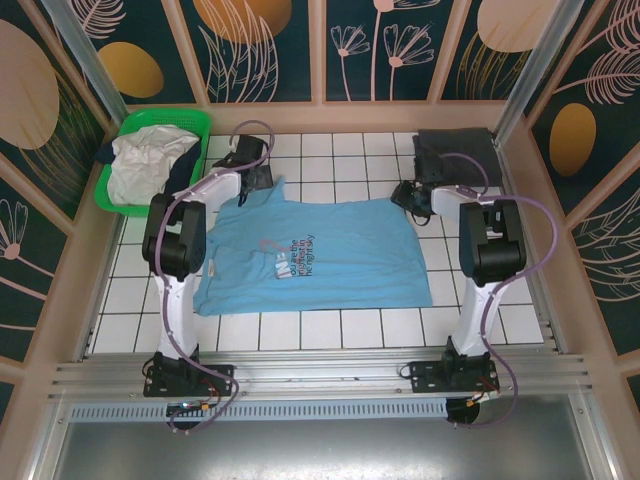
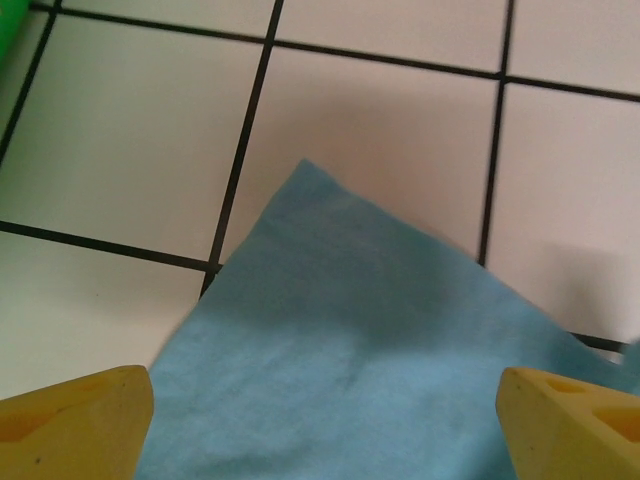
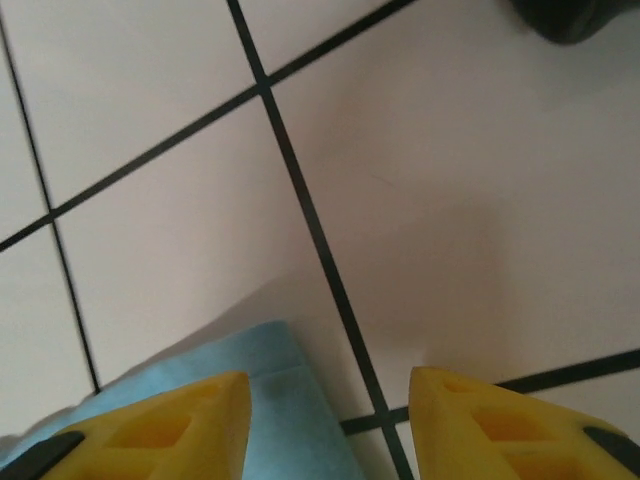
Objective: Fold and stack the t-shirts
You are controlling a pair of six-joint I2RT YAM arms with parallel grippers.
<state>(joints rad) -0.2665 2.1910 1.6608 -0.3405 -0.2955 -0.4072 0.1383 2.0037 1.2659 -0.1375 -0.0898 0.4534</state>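
Yellow fingertips [image 2: 80,420] of the left gripper [image 2: 325,430] frame the bottom of my left wrist view. They stand wide apart with nothing clamped, over a pointed corner of the light blue t-shirt [image 2: 350,350] that lies flat on the white-tiled table [image 2: 130,130]. A sliver of the green basket [image 2: 8,30] shows at the top left edge, so it is close on that side.

On the right wrist camera the right gripper [image 3: 330,420] also has its fingers apart, with bare tile and a black grout line between them. A corner of the blue cloth lies under the tip of one finger. A dark blurred shape sits at the top right; I cannot tell what it is.

From above, the blue shirt is spread in the middle of the table, chest print up, with a gripper at each far corner. My left arm crosses over the shirt's left edge and hides part of it. The basket stands at the far left corner, just beside the left gripper, and holds a crumpled white t-shirt [image 1: 145,165] with dark cloth hanging over its rim. A dark grey t-shirt [image 1: 455,155] lies folded at the far right, just behind the right gripper.
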